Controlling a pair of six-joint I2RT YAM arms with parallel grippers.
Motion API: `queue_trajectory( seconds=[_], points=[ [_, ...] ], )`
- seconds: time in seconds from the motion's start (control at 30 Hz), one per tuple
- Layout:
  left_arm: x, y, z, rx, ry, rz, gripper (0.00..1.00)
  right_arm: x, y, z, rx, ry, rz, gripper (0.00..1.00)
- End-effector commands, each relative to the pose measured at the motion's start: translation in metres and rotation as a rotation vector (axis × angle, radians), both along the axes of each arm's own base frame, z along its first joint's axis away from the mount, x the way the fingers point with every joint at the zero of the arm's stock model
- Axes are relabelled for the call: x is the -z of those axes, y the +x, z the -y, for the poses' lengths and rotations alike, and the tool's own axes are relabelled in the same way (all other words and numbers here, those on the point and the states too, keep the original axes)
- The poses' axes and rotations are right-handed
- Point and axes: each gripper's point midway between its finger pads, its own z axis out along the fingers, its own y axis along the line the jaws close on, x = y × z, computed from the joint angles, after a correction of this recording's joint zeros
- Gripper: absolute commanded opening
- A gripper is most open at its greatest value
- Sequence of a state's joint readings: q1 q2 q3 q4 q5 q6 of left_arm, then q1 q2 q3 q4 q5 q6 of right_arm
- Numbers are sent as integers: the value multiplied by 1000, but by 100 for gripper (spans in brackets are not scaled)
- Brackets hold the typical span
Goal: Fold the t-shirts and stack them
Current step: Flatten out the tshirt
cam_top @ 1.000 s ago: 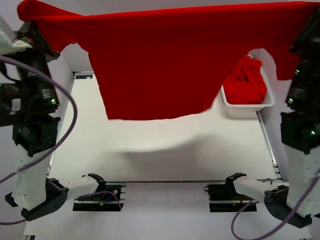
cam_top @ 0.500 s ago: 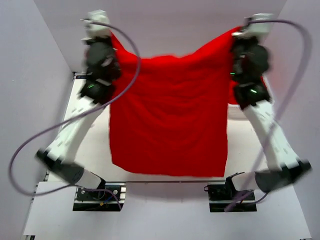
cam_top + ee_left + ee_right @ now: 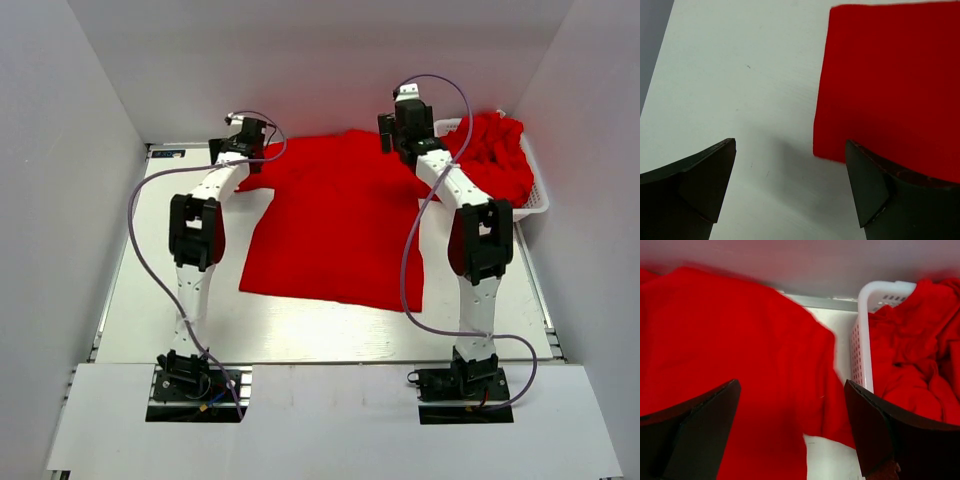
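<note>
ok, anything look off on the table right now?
Minor only: the spread t-shirt lies slightly skewed, its hem slanting against the table edge. The crumpled shirts overflow the white basket's rim. No damage visible.

A red t-shirt (image 3: pixel 335 230) is lying spread flat on the white bench (image 3: pixel 150 290), its hem toward the near side and its sleeves toward the far side. The left arm (image 3: pixel 195 235) is reaching far, with the left tool (image 3: pixel 243 140) sitting just beside the shirt's left sleeve. The right arm (image 3: pixel 480 240) is stretching the same way, with the right tool (image 3: pixel 405 128) sitting over the shirt's far right shoulder. At the far right, a white basket (image 3: pixel 535 205) is holding a crumpled heap of red t-shirts (image 3: pixel 490 160).
</note>
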State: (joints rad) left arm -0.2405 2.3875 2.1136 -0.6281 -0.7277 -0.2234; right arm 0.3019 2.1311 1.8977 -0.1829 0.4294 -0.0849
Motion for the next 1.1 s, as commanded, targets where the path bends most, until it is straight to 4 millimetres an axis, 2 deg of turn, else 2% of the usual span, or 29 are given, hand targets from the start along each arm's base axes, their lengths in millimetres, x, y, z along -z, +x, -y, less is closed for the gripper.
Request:
queue_trajectory(
  seconds=[0.0, 0.03, 0.07, 0.1, 0.2, 0.27, 0.3, 0.37, 0.4, 0.43, 0.47, 0.5, 0.57, 0.6, 0.63, 0.7, 0.73, 0.77, 0.8, 0.83, 0.87, 0.9, 0.97, 1.0, 1.07],
  points=[
    [-116, 3, 26, 92, -133, 254, 100, -76, -6, -7, -56, 64, 129, 90],
    [-102, -4, 29, 125, -144, 222, 100, -67, -9, -8, -67, 63, 106, 90],
    [-117, -8, 29, 134, -156, 253, 100, -74, -13, -13, -89, 78, 112, 90],
    [-118, -10, 33, 155, -174, 255, 100, -63, -17, -13, -95, 81, 86, 90],
    [-109, -24, 44, 199, -198, 204, 100, -67, -25, -16, -110, 113, 87, 90],
    [-98, -31, 51, 225, -209, 157, 100, -57, -30, -22, -140, 132, 56, 90],
    [-85, -38, 64, 263, -249, 106, 100, -48, -33, -24, -150, 136, 29, 90],
    [-70, -50, 74, 286, -310, 53, 100, -39, -39, -32, -180, 173, -8, 90],
    [-64, -56, 84, 306, -372, 32, 100, -25, -41, -32, -178, 174, -43, 90],
    [-46, -66, 87, 312, -394, -11, 100, -17, -45, -34, -189, 177, -68, 90],
    [-45, -74, 99, 346, -437, -20, 100, -9, -48, -40, -189, 199, -94, 90],
    [-27, -86, 99, 354, -450, -62, 100, 6, -51, -34, -175, 200, -128, 90],
    [-21, -94, 109, 382, -488, -61, 100, 20, -55, -41, -196, 224, -170, 90],
    [-11, -109, 118, 401, -519, -101, 100, 28, -56, -42, -201, 227, -187, 90],
    [-5, -112, 121, 394, -544, -108, 100, 41, -57, -44, -206, 237, -219, 90],
    [9, -130, 137, 444, -584, -160, 100, 51, -60, -49, -210, 257, -252, 90],
    [14, -136, 148, 460, -606, -171, 100, 64, -59, -50, -209, 263, -276, 90],
    [19, -144, 156, 475, -632, -196, 100, 68, -59, -54, -211, 268, -286, 90],
    [30, -152, 153, 465, -629, -226, 100, 72, -58, -52, -203, 275, -292, 90],
    [36, -160, 160, 470, -644, -248, 100, 86, -59, -53, -204, 277, -321, 90],
    [43, -173, 163, 462, -653, -291, 100, 90, -59, -55, -205, 279, -337, 90],
    [55, -183, 159, 450, -648, -325, 100, 99, -62, -57, -199, 291, -369, 90],
    [65, -195, 153, 410, -651, -347, 100, 120, -71, -60, -196, 313, -426, 90],
    [73, -207, 148, 400, -646, -375, 100, 123, -73, -58, -189, 318, -436, 90],
    [79, -215, 138, 344, -647, -393, 100, 135, -83, -56, -180, 313, -472, 90]
  ],
)
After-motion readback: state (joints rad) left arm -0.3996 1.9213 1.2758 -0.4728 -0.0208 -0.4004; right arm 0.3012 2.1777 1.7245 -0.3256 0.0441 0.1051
